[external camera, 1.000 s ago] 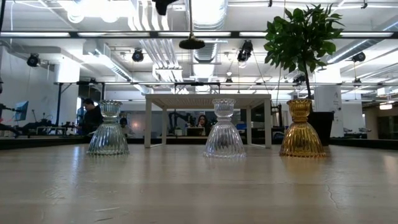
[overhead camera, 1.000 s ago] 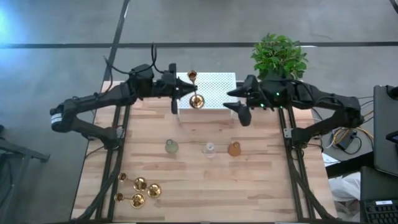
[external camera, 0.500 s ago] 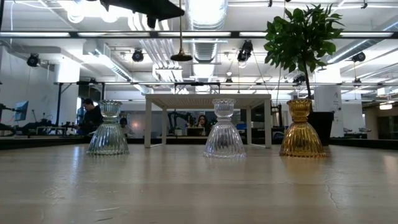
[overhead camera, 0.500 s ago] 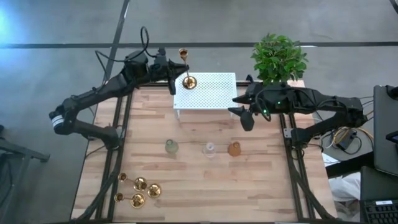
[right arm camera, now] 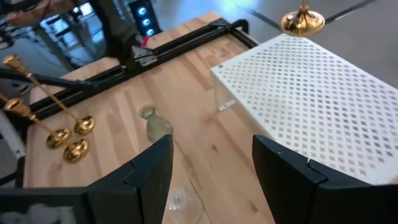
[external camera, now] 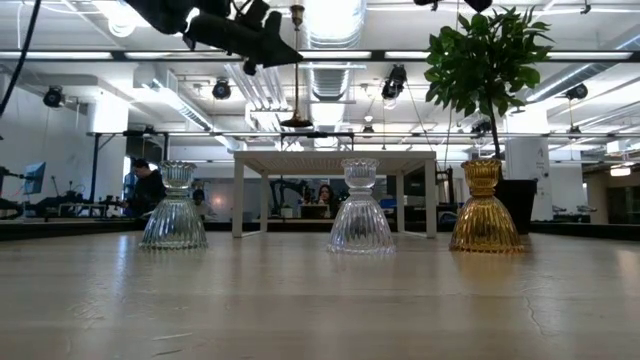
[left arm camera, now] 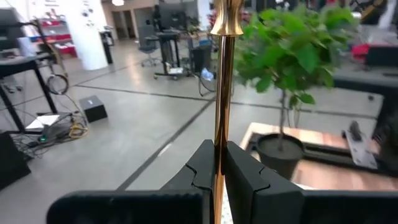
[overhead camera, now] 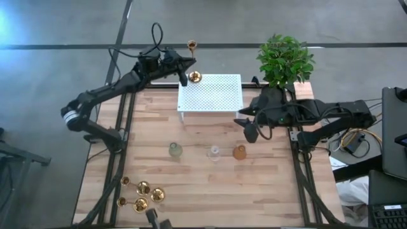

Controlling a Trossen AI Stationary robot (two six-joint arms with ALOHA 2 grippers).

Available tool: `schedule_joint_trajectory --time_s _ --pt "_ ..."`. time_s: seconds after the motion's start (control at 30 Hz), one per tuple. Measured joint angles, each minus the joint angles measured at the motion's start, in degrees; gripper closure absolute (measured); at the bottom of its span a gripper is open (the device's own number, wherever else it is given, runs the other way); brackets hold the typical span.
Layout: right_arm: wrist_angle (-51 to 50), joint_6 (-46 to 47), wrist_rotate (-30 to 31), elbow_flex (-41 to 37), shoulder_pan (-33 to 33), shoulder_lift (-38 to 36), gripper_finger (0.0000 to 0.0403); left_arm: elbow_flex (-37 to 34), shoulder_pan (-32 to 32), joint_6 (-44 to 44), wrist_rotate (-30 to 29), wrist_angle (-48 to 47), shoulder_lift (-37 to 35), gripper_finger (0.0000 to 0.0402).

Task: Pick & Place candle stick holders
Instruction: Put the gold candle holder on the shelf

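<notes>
From above, the left hand point(overhead camera: 184, 70) reaches over the far left corner of the white perforated shelf point(overhead camera: 210, 93), clamped on the stem of a gold candle stick holder point(overhead camera: 193, 60) whose round base sits over that corner; whether the base touches the shelf cannot be told from here. The right hand point(overhead camera: 249, 129) hovers over the bench point(overhead camera: 203, 184) just off the shelf's near right corner, its fingers apart and holding nothing. Three more candle stick holders point(overhead camera: 141, 194) lie together at the near left of the bench. A row of three small glass holders point(overhead camera: 213, 152) stands mid-bench, and a potted plant point(overhead camera: 285, 60) stands at the far right.

At bench level, the held candle stick holder point(external camera: 296, 70) hangs upright, its base clearly above the shelf point(external camera: 336, 157) top. The glass holders point(external camera: 174, 208) stand in front, two clear and one amber, with the plant point(external camera: 487, 60) behind the amber one. A person point(external camera: 146, 188) sits in the room beyond.

The left wrist view shows both dark fingers point(left arm camera: 245, 180) pressed against the thin gold stem point(left arm camera: 221, 93), which runs up to a flared part near the frame edge; the plant point(left arm camera: 292, 56) is behind.

The right wrist view shows its two fingers point(right arm camera: 149, 171) spread wide over bare wood, the shelf point(right arm camera: 311, 93) ahead, the held holder's base point(right arm camera: 302, 22) at its far corner, and the three lying holders point(right arm camera: 53, 118) farther off.
</notes>
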Motion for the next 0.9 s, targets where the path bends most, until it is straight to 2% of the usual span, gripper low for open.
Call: schedule_joint_trajectory --time_s 0.43,0.6,0.9 --pt "0.4 13.4 20.5 -12.0 11.2 -8.8 0.0193 -4.2 3.5 -2.6 -4.3 1.7 -0.1 0.0382" --pt "1.9 20.2 23.9 -17.9 13.9 -11.7 0.0193 -6.9 4.2 -6.0 -4.8 6.6 -0.5 0.0382" --pt "6.9 21.0 26.1 -22.9 15.2 -13.3 0.0193 -9.7 4.6 -7.2 -8.3 8.5 -0.4 0.0382"
